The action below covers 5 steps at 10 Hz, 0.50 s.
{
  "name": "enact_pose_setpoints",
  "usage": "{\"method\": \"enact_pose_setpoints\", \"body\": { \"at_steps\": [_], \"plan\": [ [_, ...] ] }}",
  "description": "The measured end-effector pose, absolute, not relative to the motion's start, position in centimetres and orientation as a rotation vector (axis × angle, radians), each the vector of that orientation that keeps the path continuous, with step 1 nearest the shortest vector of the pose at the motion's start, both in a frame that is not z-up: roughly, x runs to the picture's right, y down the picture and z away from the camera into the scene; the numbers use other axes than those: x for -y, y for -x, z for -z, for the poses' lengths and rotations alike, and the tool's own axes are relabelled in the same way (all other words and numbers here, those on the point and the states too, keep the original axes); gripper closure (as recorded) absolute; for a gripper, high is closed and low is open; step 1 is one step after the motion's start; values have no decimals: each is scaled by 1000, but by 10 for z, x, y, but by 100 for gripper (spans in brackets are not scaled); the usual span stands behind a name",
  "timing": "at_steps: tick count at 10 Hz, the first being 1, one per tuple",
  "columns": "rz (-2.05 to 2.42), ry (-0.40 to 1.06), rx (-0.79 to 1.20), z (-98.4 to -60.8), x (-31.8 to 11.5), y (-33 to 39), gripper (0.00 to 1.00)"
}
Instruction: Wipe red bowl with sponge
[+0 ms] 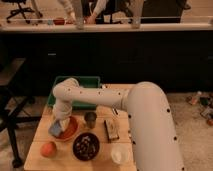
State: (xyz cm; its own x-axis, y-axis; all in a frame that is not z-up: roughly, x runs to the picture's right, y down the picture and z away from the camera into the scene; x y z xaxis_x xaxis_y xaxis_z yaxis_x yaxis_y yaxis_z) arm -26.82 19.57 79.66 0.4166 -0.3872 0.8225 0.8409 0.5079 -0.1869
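Where tool (59, 125) lowers | sponge (55, 129) beneath | inside red bowl (70, 131)

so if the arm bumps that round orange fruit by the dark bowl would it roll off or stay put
The orange fruit looks ball-shaped, so a nudge would probably roll it. It sits near the front-left corner of the table, so it could go over the edge. The gripper is over the red bowl, touching the sponge.

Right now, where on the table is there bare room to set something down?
Bare wood: the front-left corner of the table beside the orange fruit, and the far-right strip. The centre is crowded: red bowl, where the claw presses the sponge, dark bowl, cup.
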Motion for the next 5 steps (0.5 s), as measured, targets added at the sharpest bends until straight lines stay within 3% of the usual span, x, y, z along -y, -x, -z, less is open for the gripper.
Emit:
{"method": "enact_pose_setpoints", "body": {
  "at_steps": [5],
  "plan": [
    [834, 678, 815, -785, -211, 247, 100]
  ]
}}
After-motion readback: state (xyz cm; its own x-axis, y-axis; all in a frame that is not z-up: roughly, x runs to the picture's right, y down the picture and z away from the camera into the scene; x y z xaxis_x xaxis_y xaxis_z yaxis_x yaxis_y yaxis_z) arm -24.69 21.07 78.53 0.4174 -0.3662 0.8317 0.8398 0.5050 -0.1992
